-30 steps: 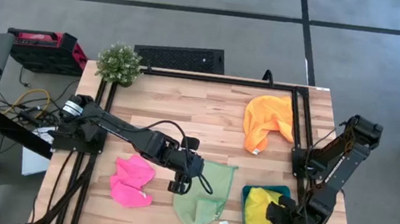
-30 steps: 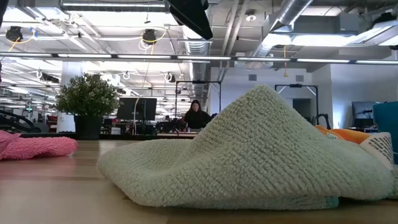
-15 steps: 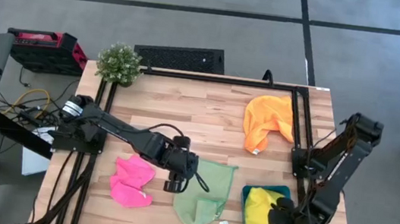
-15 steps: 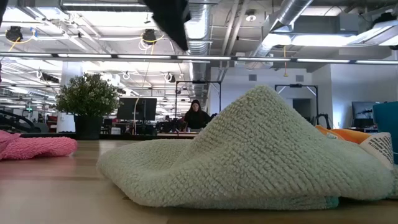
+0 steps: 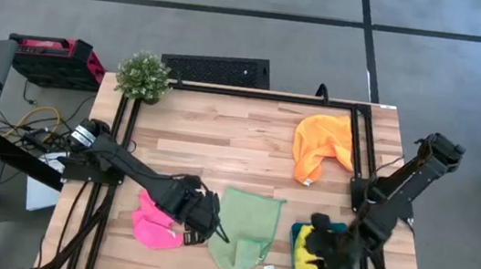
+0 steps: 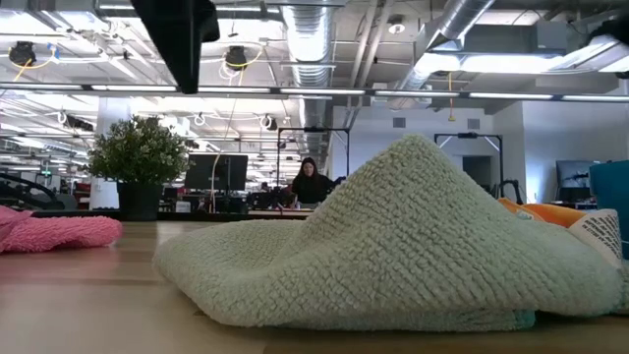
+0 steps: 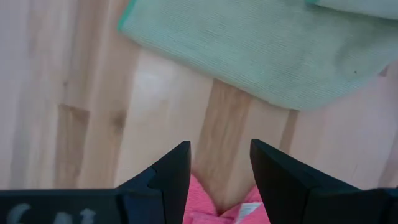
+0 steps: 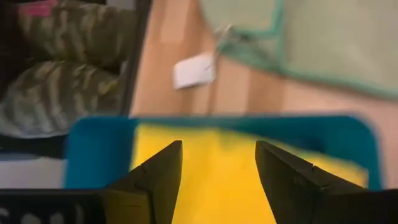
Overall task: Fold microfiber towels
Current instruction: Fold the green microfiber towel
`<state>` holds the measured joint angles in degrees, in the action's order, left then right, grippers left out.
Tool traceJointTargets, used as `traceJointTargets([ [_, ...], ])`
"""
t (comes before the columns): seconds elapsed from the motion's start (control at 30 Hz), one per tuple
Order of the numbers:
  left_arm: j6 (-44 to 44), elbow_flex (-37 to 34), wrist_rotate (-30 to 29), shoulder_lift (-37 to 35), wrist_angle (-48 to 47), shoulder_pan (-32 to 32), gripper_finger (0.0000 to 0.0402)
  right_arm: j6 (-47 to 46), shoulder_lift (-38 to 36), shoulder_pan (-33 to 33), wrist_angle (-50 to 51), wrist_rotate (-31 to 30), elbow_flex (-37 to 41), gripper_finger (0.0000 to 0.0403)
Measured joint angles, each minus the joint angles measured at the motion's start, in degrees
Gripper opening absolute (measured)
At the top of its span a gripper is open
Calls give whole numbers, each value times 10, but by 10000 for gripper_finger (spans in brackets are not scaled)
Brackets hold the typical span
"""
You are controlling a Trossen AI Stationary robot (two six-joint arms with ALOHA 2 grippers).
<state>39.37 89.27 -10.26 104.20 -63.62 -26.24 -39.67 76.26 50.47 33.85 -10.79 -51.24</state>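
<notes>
Your left gripper (image 5: pixel 199 224) hangs open and empty between the hot pink towel (image 5: pixel 155 219) and the light green towel (image 5: pixel 245 229). Lower it on the pink edge and pinch only one layer. The right gripper (image 5: pixel 326 246), open, is moving up above the yellow towel (image 8: pixel 205 168) in the teal tray (image 8: pixel 93 146).

The green towel (image 6: pixel 413 246) is soft, fuzzy cloth with a nubby, loopy top. The pink towel (image 6: pixel 54 231) looks fluffy too. The table (image 5: pixel 221 141) is pale wood planks, smooth and matt. The tray (image 8: pixel 93 146) looks like smooth plastic.
</notes>
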Motion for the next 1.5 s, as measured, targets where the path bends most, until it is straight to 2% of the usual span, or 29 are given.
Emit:
traceJointTargets([
  [0.13, 2, -25, 0, 0, 43, -10, 160, 92, 12, -64, -22, 2, 0, 226],
  [0.37, -9, -33, -1, 0, 52, -17, 160, 231, 39, -165, -71, 15, 0, 226],
  [0.8, -31, -33, -5, 0, 53, -17, 160, 215, 140, -335, -67, 19, 1, 226],
  [0.9, -30, -33, -5, 0, 53, -17, 160, 216, 156, -365, -61, 51, 1, 226],
  [1.0, -30, -33, -5, 0, 53, -17, 160, 219, 172, -383, -59, 96, 1, 226],
  [1.3, -28, -33, -6, -1, 54, -17, 160, 251, 198, -389, -46, 111, 1, 222],
  [1.5, -30, -33, -6, -1, 55, -17, 160, 252, 193, -389, -40, 111, 1, 166],
])
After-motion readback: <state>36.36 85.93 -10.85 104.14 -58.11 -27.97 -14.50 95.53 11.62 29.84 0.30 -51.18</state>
